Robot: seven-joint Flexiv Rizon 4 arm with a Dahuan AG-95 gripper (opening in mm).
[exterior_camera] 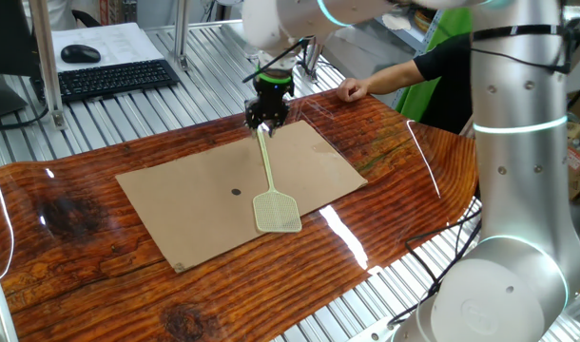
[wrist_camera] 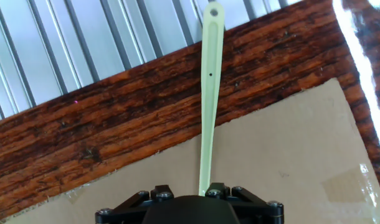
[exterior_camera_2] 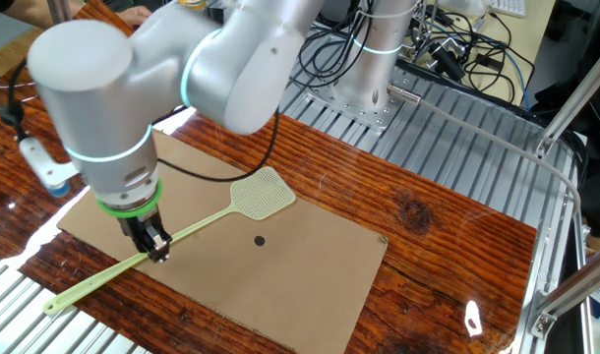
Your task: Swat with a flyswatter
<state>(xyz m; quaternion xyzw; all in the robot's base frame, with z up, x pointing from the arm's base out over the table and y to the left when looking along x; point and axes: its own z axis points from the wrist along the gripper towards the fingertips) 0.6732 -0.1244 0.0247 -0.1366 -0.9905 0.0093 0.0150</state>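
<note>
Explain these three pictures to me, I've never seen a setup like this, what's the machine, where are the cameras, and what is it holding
The big grey and white machine is a robot arm. At its tip is a two-finger gripper, its hand.

Two pictures come from fixed cameras looking at the wooden table from different sides. The third comes from a camera on the hand itself, looking along the fingers, so the gripper's dark body fills the bottom edge.

On the table lies a flat cardboard sheet with a small dark spot on it. The gripper is closed on the thin handle of a pale yellow-green flyswatter, part way along the stick. The mesh head is down on the cardboard, beside the spot, not on it. The handle's free end sticks out past the table edge.

A person's arm rests at the far edge.
</note>
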